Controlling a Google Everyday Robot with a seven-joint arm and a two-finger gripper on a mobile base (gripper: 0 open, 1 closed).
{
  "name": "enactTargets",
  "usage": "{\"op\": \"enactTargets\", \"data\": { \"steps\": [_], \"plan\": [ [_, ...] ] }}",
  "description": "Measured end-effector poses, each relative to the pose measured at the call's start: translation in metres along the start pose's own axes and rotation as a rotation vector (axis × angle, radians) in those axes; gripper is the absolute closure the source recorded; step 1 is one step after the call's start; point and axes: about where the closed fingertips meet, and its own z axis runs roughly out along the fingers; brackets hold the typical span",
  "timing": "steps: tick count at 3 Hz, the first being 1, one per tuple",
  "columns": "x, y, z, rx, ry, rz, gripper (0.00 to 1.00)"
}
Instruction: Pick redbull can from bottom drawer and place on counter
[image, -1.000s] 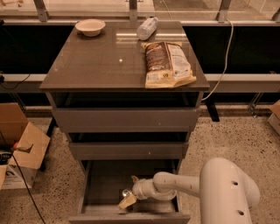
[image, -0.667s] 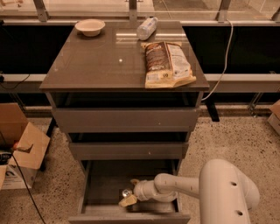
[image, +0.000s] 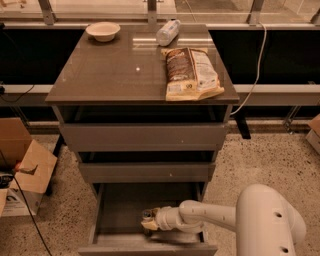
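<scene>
One end effector (image: 148, 223) is seen at lower centre, inside bottom drawer (image: 112, 212) | redbull can (image: 146, 215) just beside it | grip state cannot be told

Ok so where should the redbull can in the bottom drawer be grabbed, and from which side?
Take the redbull can by its slim side wall just below the rim, coming from the front right. Its round silver top faces up, so it seems upright, and the bottom drawer walls and the middle drawer above crowd the other sides. The gripper sits right beside it, inside the drawer.

Silver-topped redbull can (image: 147, 215) in open bottom drawer (image: 117, 212), tool (image: 149, 224) at it.
</scene>
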Motion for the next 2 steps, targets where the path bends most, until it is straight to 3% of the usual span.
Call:
{"op": "enactTargets", "data": {
  "steps": [1, 2],
  "plan": [
    [-0.02, 0.001, -0.023, -0.005, -0.066, -0.028, 0.9],
    [-0.057, 0.016, -0.074, -0.059, -0.156, -0.163, 1.0]
  ]
}}
